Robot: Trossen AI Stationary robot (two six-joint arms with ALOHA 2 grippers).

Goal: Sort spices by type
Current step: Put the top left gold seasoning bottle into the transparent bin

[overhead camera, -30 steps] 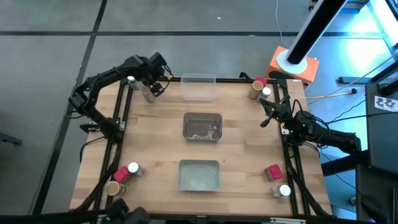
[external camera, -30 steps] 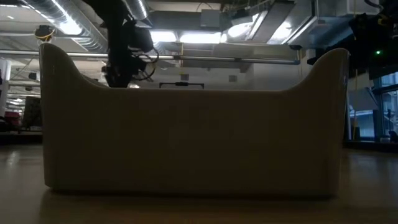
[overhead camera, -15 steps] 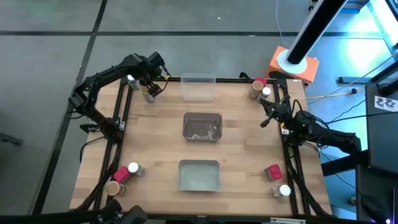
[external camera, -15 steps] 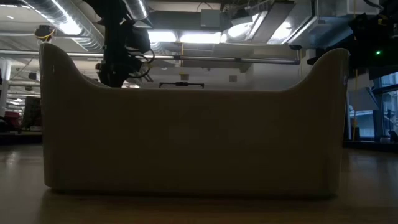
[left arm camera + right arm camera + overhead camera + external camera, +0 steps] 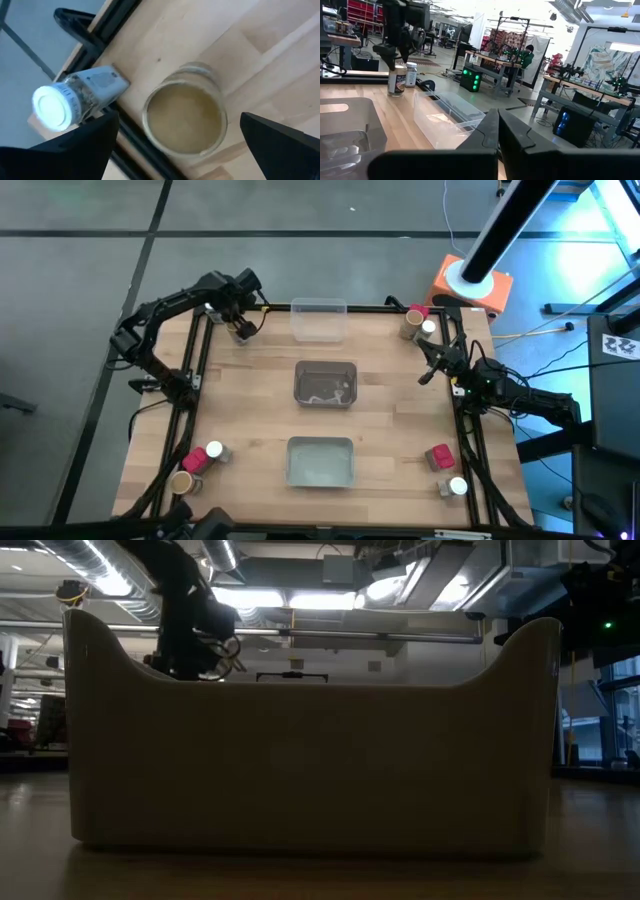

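Two arms: left gripper (image 5: 240, 326) at the high view's upper left, fingers spread above the tan-topped cylinder (image 5: 184, 116).
Neighbour: white-lidded jar (image 5: 75, 100) beside it.
Right gripper (image 5: 430, 368): right edge, fingers pressed together.

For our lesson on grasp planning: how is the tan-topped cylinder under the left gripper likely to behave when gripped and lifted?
The tan-topped cylinder looks rigid, so it should hold its shape between the open fingers of the left gripper. Its round wall could let it turn or slip. Standing upright close to the white-lidded jar, it might knock that jar if nudged.
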